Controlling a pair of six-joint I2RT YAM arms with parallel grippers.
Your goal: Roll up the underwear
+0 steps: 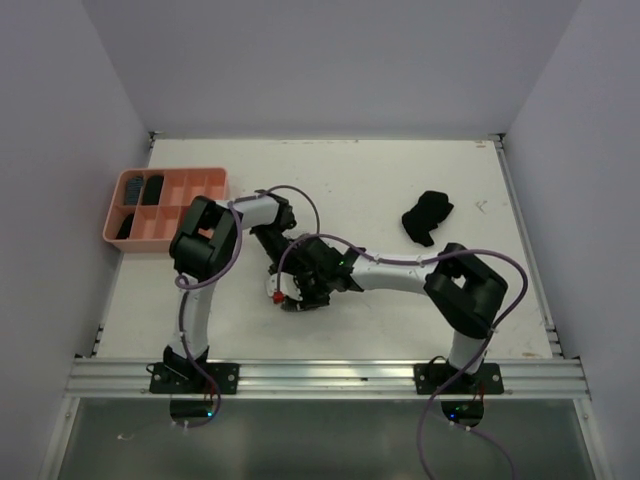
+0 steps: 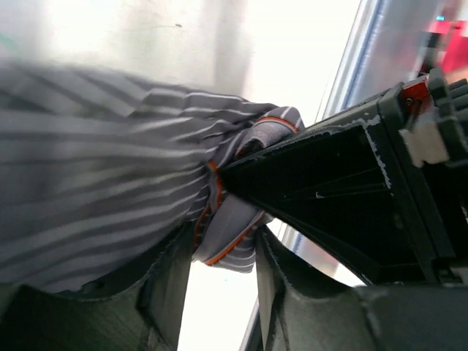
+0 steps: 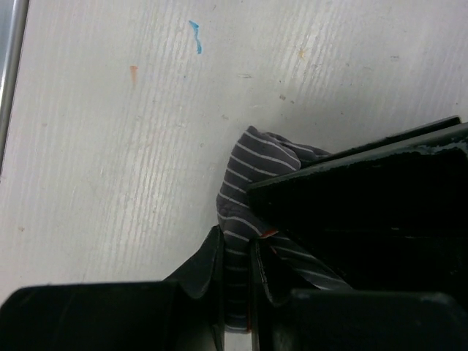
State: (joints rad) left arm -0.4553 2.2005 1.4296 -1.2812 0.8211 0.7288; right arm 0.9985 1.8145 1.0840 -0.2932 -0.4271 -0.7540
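Fingers [image 3: 205, 274] of your right gripper [image 3: 235, 241] stand narrow, pinching a fold of the grey-and-white striped cloth underwear [image 3: 252, 164] with its orange-pink hem. Fingers [image 2: 164, 292] of your left gripper [image 2: 223, 252] stand apart, the white table [image 2: 292, 51] showing between them; the hem bunches at their tips but is not clamped. Both grippers meet at lower centre of the overhead view. A crumpled plain black cloth underwear [image 1: 427, 217] lies at upper right, well apart. The salmon-pink plastic compartment tray [image 1: 170, 173] sits at upper left. Judge the striped cloth light, limp and apt to spring open: take hold across the full bunched thickness near the hem, not a single layer.
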